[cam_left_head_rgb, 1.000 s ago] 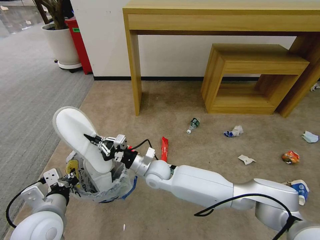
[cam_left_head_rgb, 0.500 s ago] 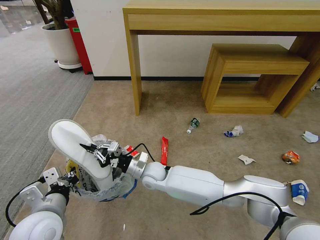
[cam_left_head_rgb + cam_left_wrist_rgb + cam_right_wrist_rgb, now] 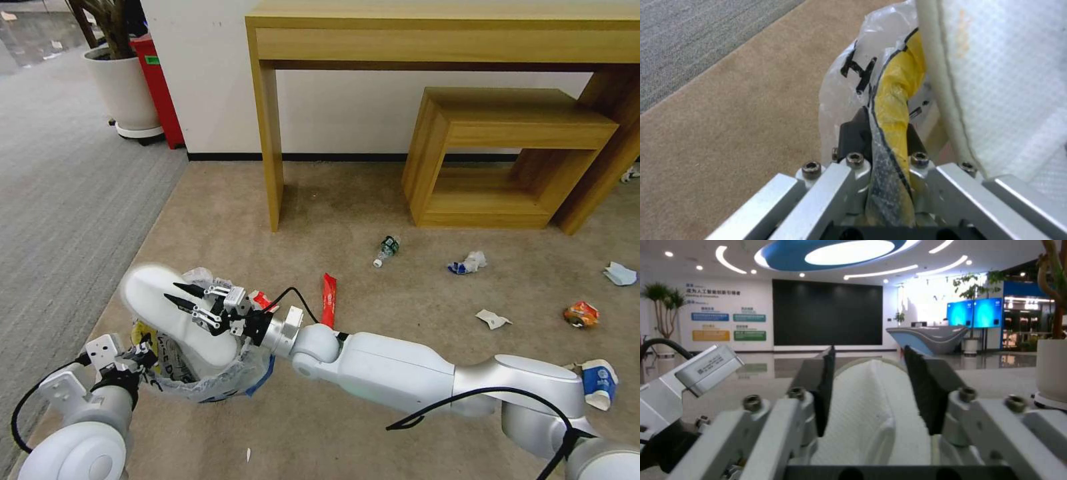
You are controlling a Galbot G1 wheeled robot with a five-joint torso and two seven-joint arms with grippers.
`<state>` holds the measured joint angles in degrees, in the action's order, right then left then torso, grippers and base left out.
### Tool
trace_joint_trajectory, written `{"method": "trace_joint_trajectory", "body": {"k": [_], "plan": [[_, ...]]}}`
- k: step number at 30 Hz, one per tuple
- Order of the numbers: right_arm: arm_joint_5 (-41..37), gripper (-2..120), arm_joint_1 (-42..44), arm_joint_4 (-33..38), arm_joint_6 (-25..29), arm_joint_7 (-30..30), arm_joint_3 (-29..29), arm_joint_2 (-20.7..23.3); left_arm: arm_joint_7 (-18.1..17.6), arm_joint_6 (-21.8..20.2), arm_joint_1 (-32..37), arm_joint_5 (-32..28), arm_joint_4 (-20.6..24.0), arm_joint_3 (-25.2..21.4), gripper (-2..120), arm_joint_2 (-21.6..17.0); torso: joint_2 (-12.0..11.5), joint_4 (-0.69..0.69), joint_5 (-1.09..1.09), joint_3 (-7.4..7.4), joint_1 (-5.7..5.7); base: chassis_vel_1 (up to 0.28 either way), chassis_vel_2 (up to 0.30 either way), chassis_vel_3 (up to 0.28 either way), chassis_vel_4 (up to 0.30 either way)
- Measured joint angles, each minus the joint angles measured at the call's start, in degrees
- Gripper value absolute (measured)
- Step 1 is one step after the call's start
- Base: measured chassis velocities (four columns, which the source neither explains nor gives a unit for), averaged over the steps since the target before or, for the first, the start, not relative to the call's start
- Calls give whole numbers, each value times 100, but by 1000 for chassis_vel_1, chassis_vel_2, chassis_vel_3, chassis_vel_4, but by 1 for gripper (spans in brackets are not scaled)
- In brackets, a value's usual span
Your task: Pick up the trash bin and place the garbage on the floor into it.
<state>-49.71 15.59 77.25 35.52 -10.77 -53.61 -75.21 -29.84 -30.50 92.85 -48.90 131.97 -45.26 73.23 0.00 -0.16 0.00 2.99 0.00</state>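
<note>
While the head view runs from the grey carpet on the left to the wooden furniture on the right, the scene reads as follows.

Left gripper [image 3: 138, 355]: one, low at the near left, its fingers closed on the rim of the trash bin; in the left wrist view [image 3: 884, 133] the two dark pads pinch crinkled plastic and a yellow wrapper [image 3: 898, 96] between them.

Trash bin [image 3: 200, 383]: one, standing on the floor [image 3: 320, 200] at the near left, lined with a translucent bag with blue edges.

Slipper [image 3: 177, 317]: one white slipper, lying tilted across the bin's mouth, heel end inside the bag and toe end sticking out past the rim toward the grey carpet.

Right gripper [image 3: 188, 297]: one, reaching across from the right over the slipper; its fingers stand parted, one on each side of the slipper [image 3: 871, 406] in the right wrist view, with gaps visible beside the pads.

Red wrappers: two, one small one [image 3: 263, 301] just behind the right wrist, one long one [image 3: 328, 300] upright on the carpet beside the forearm.

Bottle [image 3: 386, 251]: one small crushed one, lying near the table leg.

Crumpled paper: three pieces, white and blue [image 3: 469, 263], white [image 3: 493, 319], pale blue [image 3: 620, 274].

Orange can [image 3: 581, 314]: one, crushed.

Blue-white cup [image 3: 598, 384]: one, on its side by the right elbow.
</note>
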Motion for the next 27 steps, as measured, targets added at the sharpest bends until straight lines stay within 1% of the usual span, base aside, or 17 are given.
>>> {"method": "trace_joint_trajectory", "body": {"k": [3,4,5,6,8,10,15,17,18,19,20,22,23,25,26,27], "plan": [[62,58,35,73,2,12,102,57,1,10,0,1,-23,-2,3,0,0,0,0,0,0,0,0,0,0],[62,58,35,73,2,12,102,57,1,10,0,1,-23,-2,3,0,0,0,0,0,0,0,0,0,0],[83,65,46,90,2,15,122,74,1,11,-2,1,-23,-2,3,5,0,0,0,0,0,0,0,0,0],[114,67,52,107,3,14,126,97,2,11,-6,1,-20,-2,3,9,0,0,0,0,0,0,0,0,0],[122,67,49,162,-12,13,128,144,2,12,-9,1,-20,-2,3,9,1,0,0,0,0,0,0,0,0],[79,62,3,297,-75,12,138,233,3,14,-16,1,-30,-10,3,-1,0,0,0,0,0,0,0,0,0],[-12,59,-77,472,-146,32,136,376,2,18,-46,-1,-62,-32,3,-12,0,0,0,0,0,0,0,0,0],[-173,59,-58,661,-291,291,111,479,1,18,-46,1,-68,-23,3,-3,0,0,0,0,0,0,0,0,0],[-232,61,-31,736,-382,496,129,487,1,18,-44,5,-74,-15,3,2,0,-1,0,0,0,0,0,0,0],[-232,61,-31,736,-382,496,129,487,1,18,-44,5,-74,-15,3,2,0,-1,0,0,0,0,0,0,0],[-298,62,-9,781,-493,712,184,485,1,18,-43,12,-87,-13,3,6,0,0,1,0,0,0,0,0,0],[-311,62,-6,787,-514,747,198,484,2,19,-43,13,-90,-12,3,6,0,0,0,0,0,0,0,0,0],[-362,64,5,800,-599,879,260,475,1,19,-42,21,-98,-12,3,7,0,0,0,0,0,0,0,0,0],[-493,66,115,762,-941,1460,628,417,3,27,-31,38,-123,-16,3,6,0,1,0,0,0,0,0,0,0],[-493,66,115,762,-941,1460,628,417,3,27,-31,38,-123,-16,3,6,0,1,0,0,0,0,0,0,0],[-550,68,174,758,-1059,1607,744,426,3,31,-30,42,-130,-21,3,4,0,1,0,0,0,0,0,0,0]]}}
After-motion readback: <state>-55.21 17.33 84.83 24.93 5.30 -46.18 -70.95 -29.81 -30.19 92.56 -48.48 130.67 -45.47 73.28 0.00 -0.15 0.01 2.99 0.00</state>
